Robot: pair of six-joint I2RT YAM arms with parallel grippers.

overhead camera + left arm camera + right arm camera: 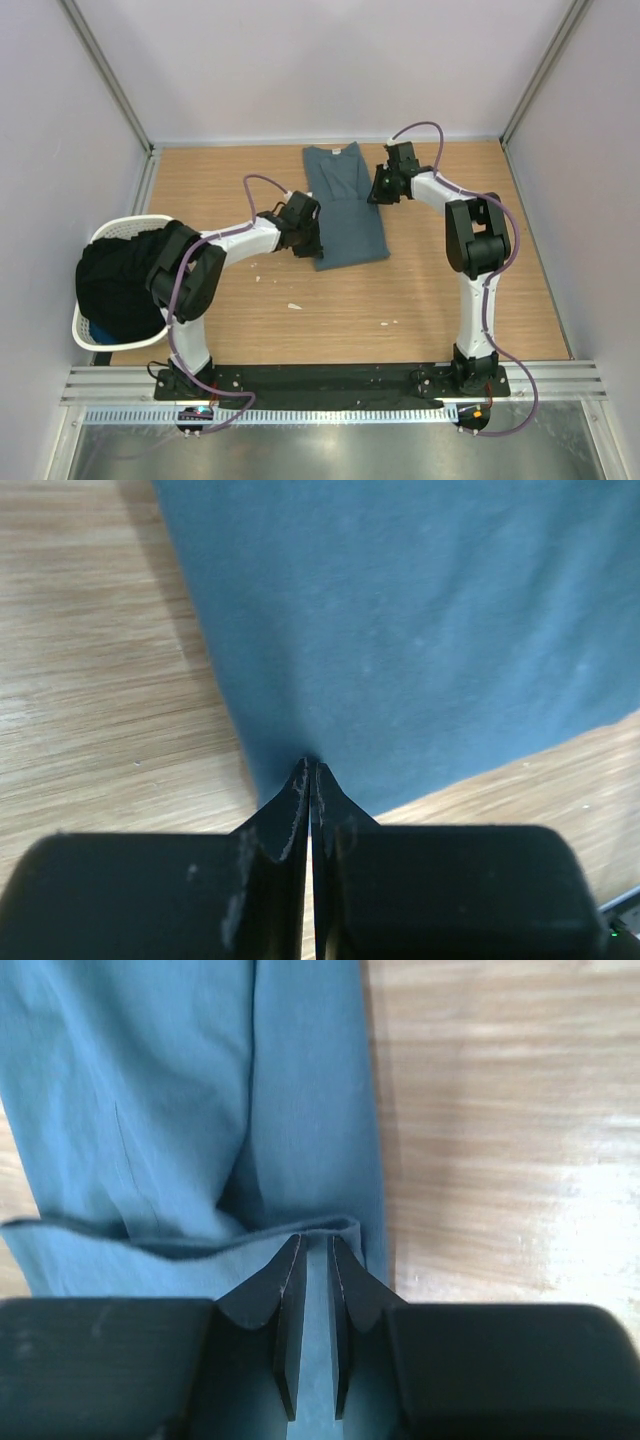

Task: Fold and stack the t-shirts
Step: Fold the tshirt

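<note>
One slate-blue t-shirt (pixel 345 210) lies folded into a long strip in the middle of the table. Far to its left, a white laundry basket (pixel 125 224) sits at the table edge, stuffed with dark clothes (pixel 115 285) too bunched to tell apart. At the shirt's left edge, the left gripper (pixel 311 770) is pinched tight, with cloth lying smooth beneath its tips. On the shirt's right edge, the right gripper (pixel 315 1245) is opening at a raised fold, and blue cloth shows through the narrow gap. From above, both wrists hide those edges.
</note>
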